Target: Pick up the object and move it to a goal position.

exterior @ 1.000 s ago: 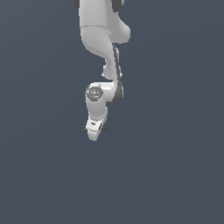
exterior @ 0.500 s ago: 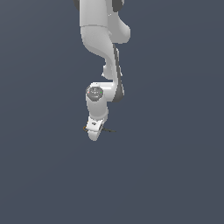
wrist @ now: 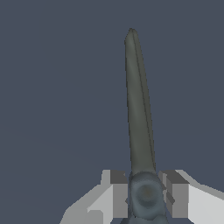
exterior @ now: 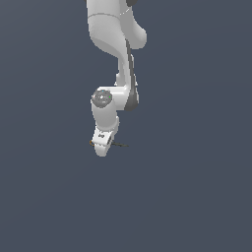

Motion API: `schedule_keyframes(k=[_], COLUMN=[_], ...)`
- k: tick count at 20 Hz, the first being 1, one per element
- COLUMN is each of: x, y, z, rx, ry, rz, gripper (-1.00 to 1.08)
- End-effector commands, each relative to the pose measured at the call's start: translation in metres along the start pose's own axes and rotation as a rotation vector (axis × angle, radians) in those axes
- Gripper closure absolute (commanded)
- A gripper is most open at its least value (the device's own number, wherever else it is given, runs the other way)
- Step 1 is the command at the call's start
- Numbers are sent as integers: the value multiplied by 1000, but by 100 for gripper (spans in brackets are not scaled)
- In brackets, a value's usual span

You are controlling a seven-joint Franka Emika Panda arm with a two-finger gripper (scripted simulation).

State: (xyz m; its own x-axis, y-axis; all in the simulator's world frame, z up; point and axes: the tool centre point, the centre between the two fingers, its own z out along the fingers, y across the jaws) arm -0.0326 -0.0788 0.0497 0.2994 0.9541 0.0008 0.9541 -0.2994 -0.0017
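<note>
Between the fingertips of the gripper (wrist: 146, 194): scissors-like object (wrist: 140, 113), clamped at its pivot.

Seen from the wrist, jaws drawn in against both sides of the rounded grey-blue pivot, grey pads (wrist: 119, 192) touching it, thin dark blade running straight away from the fingers to a narrow tip over plain dark grey ground. Seen from the exterior view, white Panda arm (exterior: 115, 54) reaching down from the upper edge, hand pointing downward, gripper (exterior: 101, 149) low at the centre. Object (exterior: 119, 144) lying roughly level across the hand: dark shaft poking out toward the exterior view's right, a small orange-brown bit showing at the exterior view's left of the hand. Cannot tell from either view whether the object touches the surface or hangs just above it.
</note>
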Motion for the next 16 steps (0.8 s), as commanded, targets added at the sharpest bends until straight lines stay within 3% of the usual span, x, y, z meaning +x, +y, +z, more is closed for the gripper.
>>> schedule_keyframes(k=[1, 16], x=[-3, -28], y=[6, 56], z=[-19, -160], rx=[-1, -1], ry=[0, 2], rz=[0, 3], gripper=[108, 108])
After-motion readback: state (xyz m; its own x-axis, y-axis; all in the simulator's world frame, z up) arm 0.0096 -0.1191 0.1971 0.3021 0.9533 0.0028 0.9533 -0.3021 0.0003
